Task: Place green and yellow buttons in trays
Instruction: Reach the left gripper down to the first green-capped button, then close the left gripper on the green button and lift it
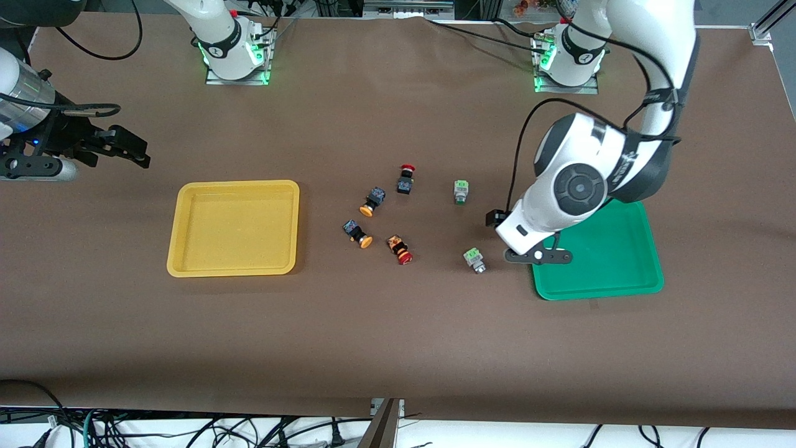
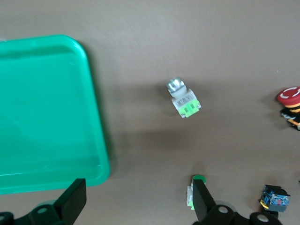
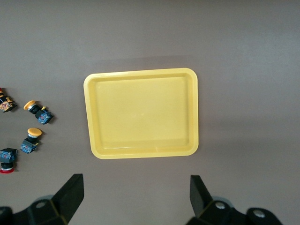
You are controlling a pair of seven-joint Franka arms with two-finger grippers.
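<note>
Two green buttons lie on the table beside the green tray (image 1: 612,261), one farther (image 1: 461,191) and one nearer (image 1: 474,260). Two yellow buttons (image 1: 372,201) (image 1: 357,233) lie between the trays. The yellow tray (image 1: 233,227) and the green tray hold nothing. My left gripper (image 1: 516,239) is open over bare table between the green tray and the green buttons. The left wrist view shows the green tray (image 2: 47,112), one green button (image 2: 183,98), and the other (image 2: 192,192) partly hidden by a finger (image 2: 201,201). My right gripper (image 1: 127,149) is open over bare table by the yellow tray (image 3: 143,115).
Two red-capped buttons (image 1: 406,178) (image 1: 399,249) lie among the others. The right wrist view shows the yellow buttons (image 3: 37,111) (image 3: 32,139) and a red one (image 3: 7,159) beside the yellow tray. Brown table surface surrounds everything.
</note>
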